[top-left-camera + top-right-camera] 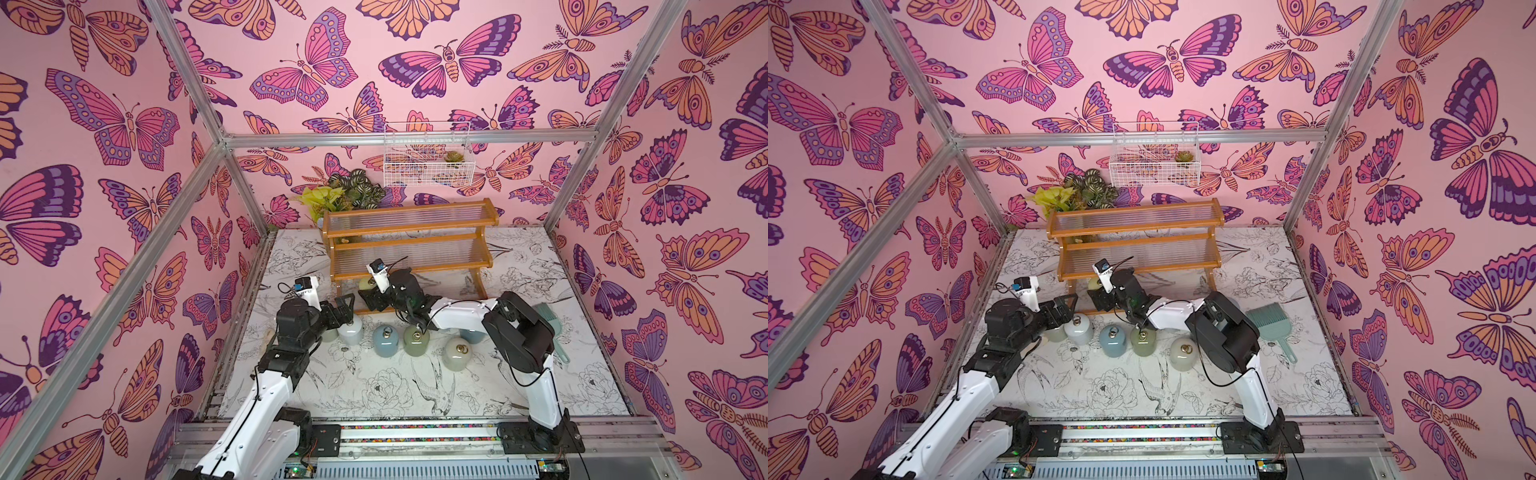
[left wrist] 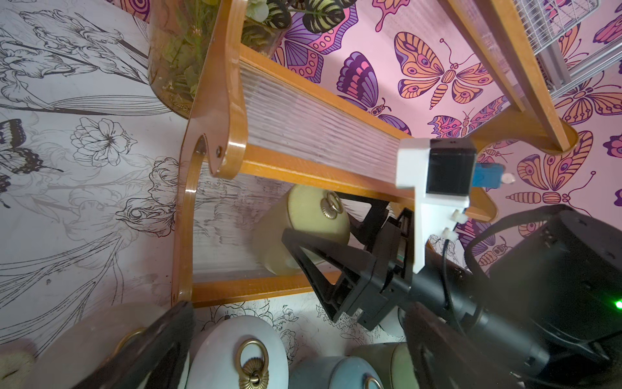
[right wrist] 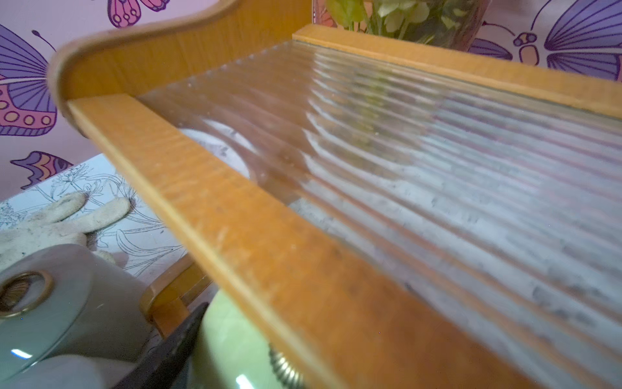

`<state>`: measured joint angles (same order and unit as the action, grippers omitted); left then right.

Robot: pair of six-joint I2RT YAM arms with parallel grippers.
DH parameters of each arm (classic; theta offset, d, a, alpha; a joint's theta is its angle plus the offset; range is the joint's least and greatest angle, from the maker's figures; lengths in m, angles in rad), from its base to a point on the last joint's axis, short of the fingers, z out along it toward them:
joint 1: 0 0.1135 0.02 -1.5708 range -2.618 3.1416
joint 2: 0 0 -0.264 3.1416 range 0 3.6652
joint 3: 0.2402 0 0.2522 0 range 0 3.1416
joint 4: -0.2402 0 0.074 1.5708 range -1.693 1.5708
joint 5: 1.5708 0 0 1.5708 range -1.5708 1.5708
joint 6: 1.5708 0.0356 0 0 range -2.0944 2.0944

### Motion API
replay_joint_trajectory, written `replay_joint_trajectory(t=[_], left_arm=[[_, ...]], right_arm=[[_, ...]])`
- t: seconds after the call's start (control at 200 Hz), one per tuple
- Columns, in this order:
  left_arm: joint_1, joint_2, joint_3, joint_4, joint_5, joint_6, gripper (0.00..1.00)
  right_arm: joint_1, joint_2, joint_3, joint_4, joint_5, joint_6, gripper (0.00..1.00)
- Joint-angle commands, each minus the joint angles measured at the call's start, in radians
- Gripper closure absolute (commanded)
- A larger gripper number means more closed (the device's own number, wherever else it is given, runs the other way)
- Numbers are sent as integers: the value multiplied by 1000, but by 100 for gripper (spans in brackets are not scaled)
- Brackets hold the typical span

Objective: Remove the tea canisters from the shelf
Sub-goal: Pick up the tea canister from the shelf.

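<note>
One yellow-green canister (image 1: 366, 284) is on the shelf (image 1: 409, 245), bottom tier, toward the robot's left end. Both top views show only its top; the right gripper (image 1: 369, 297) covers the rest. On the table (image 1: 374, 395) in front stands a row: white canister (image 1: 351, 330), blue canister (image 1: 384, 341), sage canister (image 1: 415, 340), cream canister (image 1: 457, 354), all upright. A pale canister (image 1: 330, 335) sits half under the left arm, colour unclear. A bluish shape (image 1: 471, 336) behind the right forearm is too covered to identify. Teal brush (image 1: 1268, 322), partly cut off by the right arm. Left gripper (image 1: 345, 303) hangs close over the white canister, contact unclear, fingers spread wide, empty.

Left wrist view: yellow-green canister (image 2: 303, 229) on the bottom tier, right gripper (image 2: 314, 215) with a finger on either side of its body, near finger against its wall, clamped on it. That finger hides part of the near side. The left gripper's own fingers (image 2: 144, 350) are dark blurs, far apart.

Right wrist view: mostly the shelf (image 3: 235, 219) front rail, blurred. Yellow-green canister (image 3: 235, 343) cropped at the frame edge, black finger (image 3: 168, 343) touching it. Grubby white glove (image 3: 60, 215) on the table, partly cut off.
</note>
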<state>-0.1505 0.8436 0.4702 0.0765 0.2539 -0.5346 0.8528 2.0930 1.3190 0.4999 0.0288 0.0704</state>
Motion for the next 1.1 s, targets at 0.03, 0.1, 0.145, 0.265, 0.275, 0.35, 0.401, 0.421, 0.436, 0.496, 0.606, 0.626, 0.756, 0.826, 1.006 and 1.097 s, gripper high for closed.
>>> replay_joint_trajectory(t=[0.03, 0.1, 0.145, 0.265, 0.275, 0.35, 0.401, 0.421, 0.436, 0.496, 0.606, 0.626, 0.756, 0.826, 1.006, 1.097], left_arm=[[7, -15, -16, -14, -5, 16, 0], [8, -17, -18, -15, -7, 16, 0], [8, -18, -18, -15, -8, 17, 0], [8, -17, -18, -15, -8, 16, 0], [8, -17, -18, -15, -8, 16, 0], [7, -13, -18, -15, -11, 16, 0], [8, -11, -17, -15, -8, 16, 0], [8, -11, -18, -15, -8, 17, 0], [8, -11, -17, -15, -8, 16, 0], [7, -8, -18, -15, -10, 16, 0], [8, -7, -16, -15, -14, 18, 0], [8, -7, -17, -15, -13, 18, 0], [8, -1, -16, -15, -15, 19, 0], [8, 3, -16, -14, -14, 18, 0], [8, 5, -16, -14, -12, 18, 0], [8, 3, -16, -14, -10, 17, 0]], right_arm=[[-1, -108, 28, 219, 6, -56, 22], [0, -109, 27, 222, 0, -59, 22], [0, -110, 18, 232, 0, -60, 21], [0, -106, 9, 236, 1, -63, 21], [-1, -105, 9, 236, 3, -63, 21], [-1, -98, 7, 234, 6, -66, 21], [-1, -94, 3, 234, 8, -66, 21], [-1, -93, 0, 237, 8, -66, 21], [0, -92, -1, 239, 8, -66, 21], [-1, -86, -3, 239, 10, -64, 21], [0, -79, -13, 240, 11, -58, 21], [0, -78, -17, 246, 11, -56, 21], [1, -80, -21, 251, 7, -54, 21], [0, -84, -28, 256, 0, -48, 21], [2, -98, -54, 292, -26, -16, 21], [4, -113, -85, 344, -38, 1, 21]])
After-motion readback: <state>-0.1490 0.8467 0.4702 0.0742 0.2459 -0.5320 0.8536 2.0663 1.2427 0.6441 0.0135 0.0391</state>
